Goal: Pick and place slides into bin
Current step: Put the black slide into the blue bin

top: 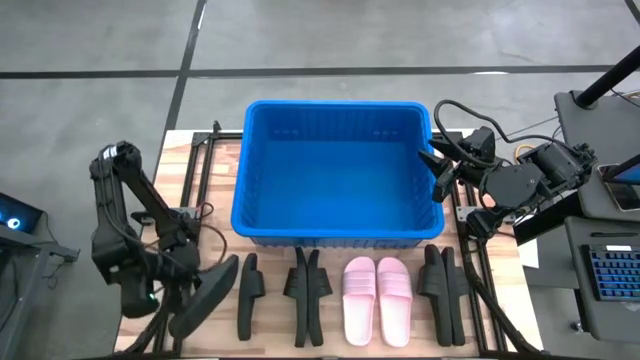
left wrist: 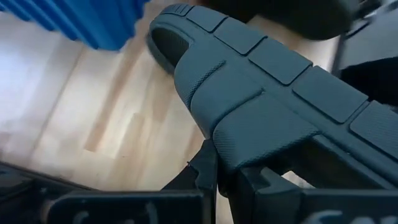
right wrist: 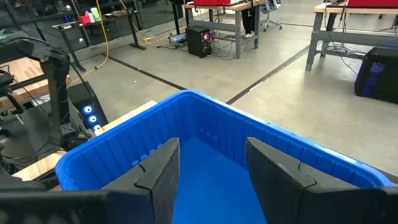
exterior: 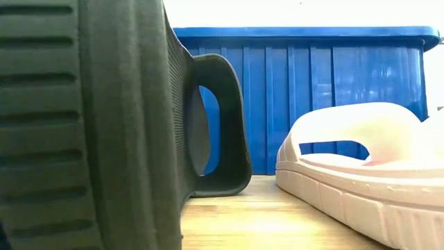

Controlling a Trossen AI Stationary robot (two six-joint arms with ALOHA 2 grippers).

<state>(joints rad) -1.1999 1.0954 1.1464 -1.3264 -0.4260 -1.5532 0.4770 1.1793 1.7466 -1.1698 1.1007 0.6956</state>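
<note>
Writing: none can be read on the slides, the bin or the arms in any view.
Left gripper [top: 190, 300]: at the desk's near left corner, closed on a black slide [top: 205, 293] that sits tilted off the row; in the left wrist view the slide's ribbed sole and textured strap [left wrist: 249, 118] take up the right half of the picture, and the fingers show at the bottom edge.
Desk [top: 215, 165]: light wood, a bare strip showing left of the bin and narrow gaps between the slides.
Remaining black slides: one single [top: 249, 292] just right of the held one, then a pair standing on edge [top: 307, 292], all along the near edge; their near ends stop just short of the picture's lower border.
Low view: a black slide on edge [exterior: 104, 125] blocks the whole left half, its strap loop showing the blue wall through it.
Bin [top: 262, 115]: bright blue, ribbed, in the desk's centre behind the row, nothing visible inside, its rim close to the slides' far ends.
Pink slides [top: 377, 297]: pair lying flat, soles down, right of centre; one sits close in the low view [exterior: 361, 173], cut off at right.
Right-hand black pair [top: 442, 292]: on edge, near the desk's right side.
Right gripper [top: 437, 172]: at the bin's right rim, fingers [right wrist: 158, 174] part open, holding nothing, looking across the bin's interior [right wrist: 217, 168].
</note>
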